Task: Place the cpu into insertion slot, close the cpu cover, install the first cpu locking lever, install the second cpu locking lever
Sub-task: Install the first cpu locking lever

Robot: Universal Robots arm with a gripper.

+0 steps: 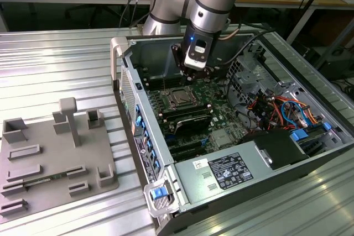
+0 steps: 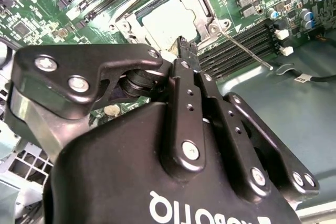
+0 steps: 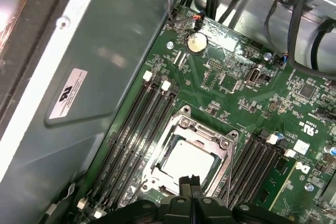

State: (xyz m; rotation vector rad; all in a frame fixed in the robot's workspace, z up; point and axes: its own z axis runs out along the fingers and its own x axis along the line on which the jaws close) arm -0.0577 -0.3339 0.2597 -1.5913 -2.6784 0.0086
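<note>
In the exterior view, the arm is seen reaching from the far side into the open computer case [image 1: 145, 136]. Its wrist is turned steeply downward, and the end effector [image 1: 193, 77] is held just above the far edge of the insertion slot [image 1: 178, 99].

In the second wrist view, the fingers [image 2: 185, 51] are pressed together at the rim of the cpu cover [image 2: 201, 4], and nothing is noticed between them. A thin locking lever [image 2: 245, 50] stands out sideways over the memory slots [image 2: 227, 60].

In the first wrist view, the cpu [image 3: 188, 160] is seated in the slot and the cover is laid flat around its pale face. The lever step is judged to be in hand. The lever is best pushed near its free end, slowly, with the closed tips. Force should be kept off the chip, and the lever should be guided fully under its hook.
</note>
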